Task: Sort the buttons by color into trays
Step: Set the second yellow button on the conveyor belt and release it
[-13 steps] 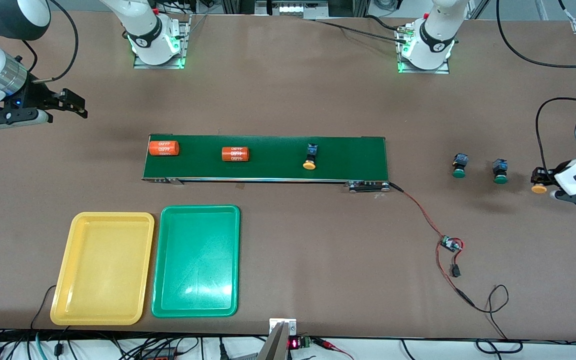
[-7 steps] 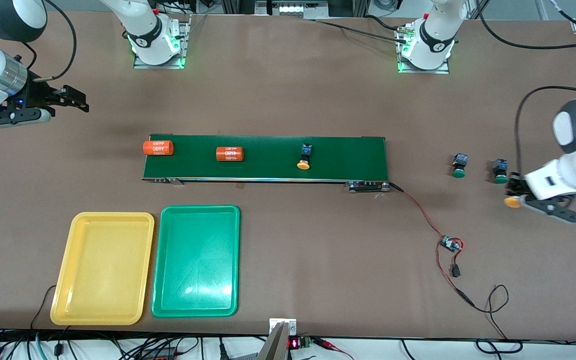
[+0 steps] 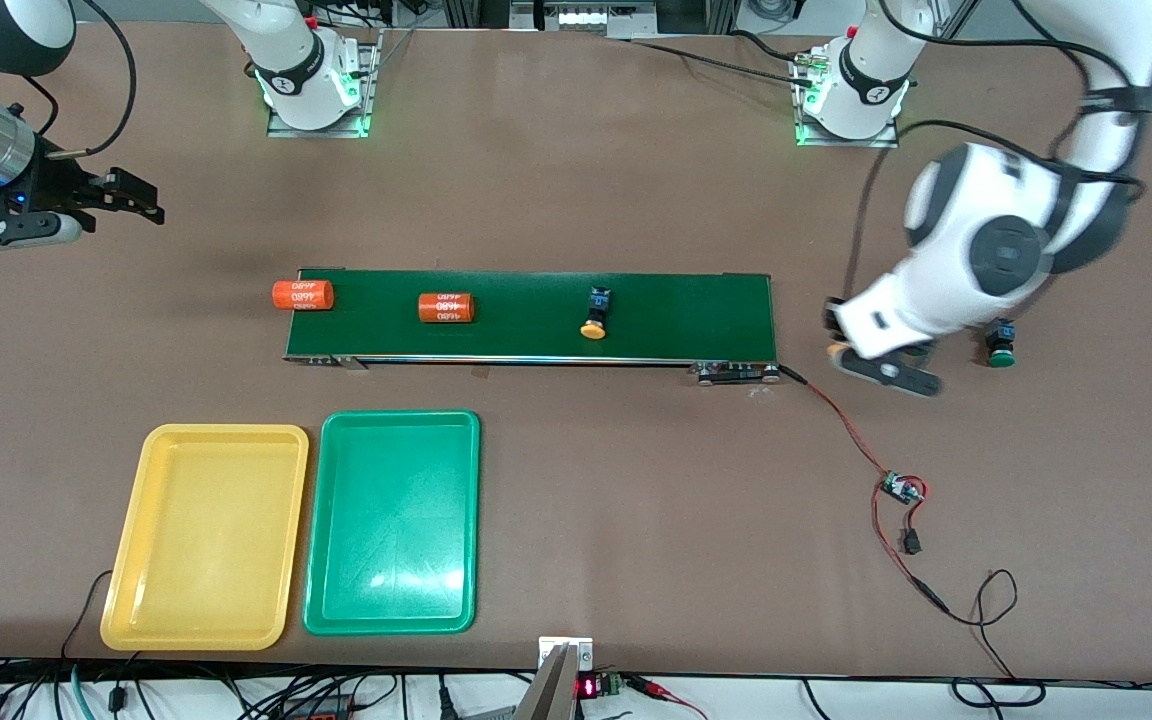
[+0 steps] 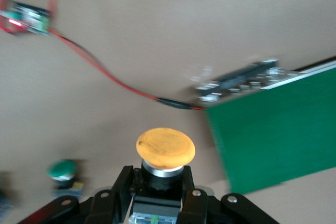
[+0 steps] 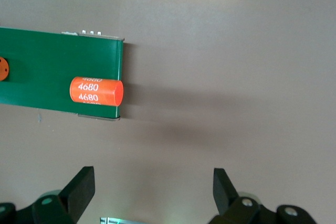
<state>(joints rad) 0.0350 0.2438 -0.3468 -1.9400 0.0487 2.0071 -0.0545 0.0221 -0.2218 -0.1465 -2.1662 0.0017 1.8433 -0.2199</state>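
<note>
Two trays, yellow tray (image 3: 204, 536) and green tray (image 3: 393, 521), are lying side by side near the front camera, and neither is being occupied by a button, so the sorting is being judged as barely begun. One orange button (image 4: 165, 148) is being held clenched in the left gripper (image 4: 159, 192), which is being carried over the counter (image 3: 576, 180) just off the belt's (image 3: 676, 305) end toward the left arm. A second orange button (image 3: 595, 313) is being carried along on the belt. One green button (image 3: 1002, 343) is being left on the counter toward the left arm's end; the other is being hidden by the left arm in the front view. All four are being judged as still to be placed. The right gripper (image 5: 152, 184) is being kept spread wide and empty over bare counter past the belt's end, waiting. Compared with a second earlier, the left gripper is being brought from the counter's edge toward the belt, and the belt's button and both cylinders, cylinder (image 3: 302, 295) and second cylinder (image 3: 446, 307), are being shifted toward the right arm's end, the first now overhanging.
</note>
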